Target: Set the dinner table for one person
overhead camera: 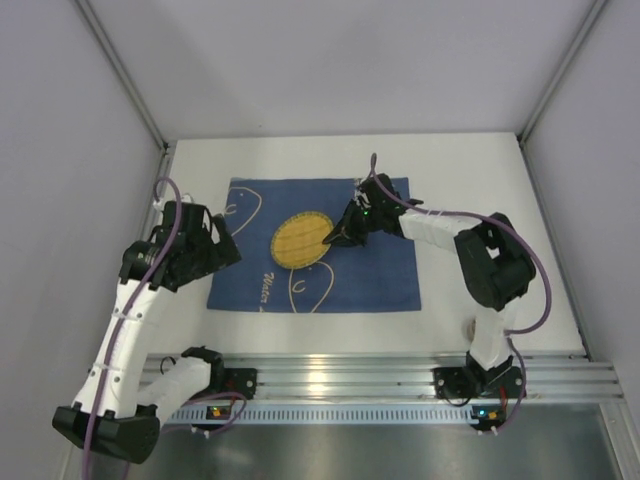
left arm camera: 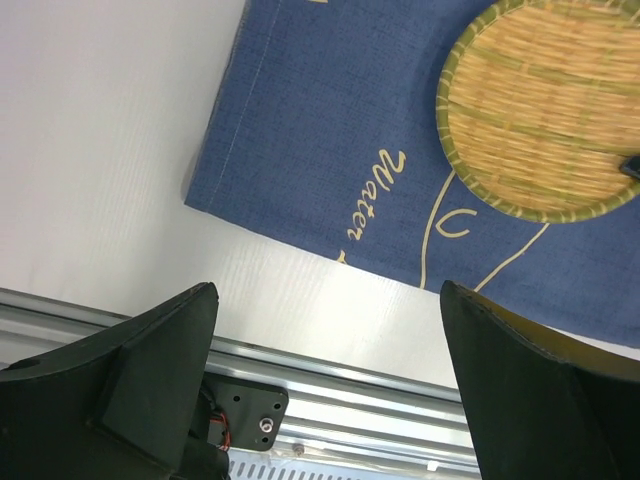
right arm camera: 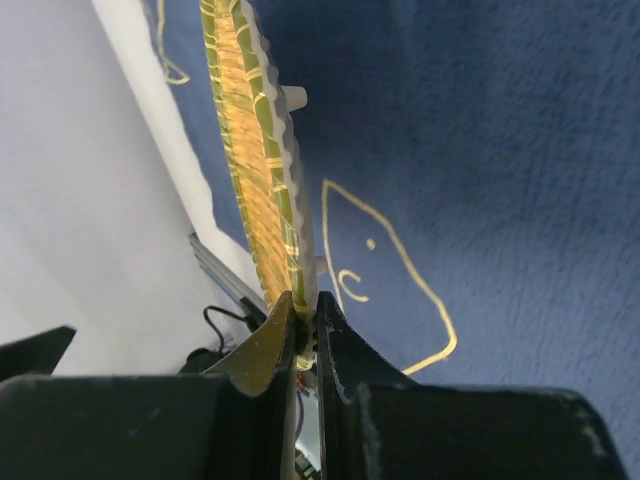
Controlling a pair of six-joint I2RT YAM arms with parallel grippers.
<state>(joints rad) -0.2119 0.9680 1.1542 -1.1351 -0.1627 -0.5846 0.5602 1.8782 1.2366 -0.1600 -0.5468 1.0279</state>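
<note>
In the middle of the white-walled booth lies the one dinner table (overhead camera: 480,200), a big, flat, plain white top that is dull and not shiny, with one blue cloth mat with thin pale line drawings (overhead camera: 380,270) spread on it. Over the mat is one round yellow woven plate with a green rim (overhead camera: 298,240). There are two black claws: the right claw (right arm camera: 305,305) is pressed together, pinching the plate's rim, and the left claw (left arm camera: 325,295) is spread wide by the mat's left side.
</note>
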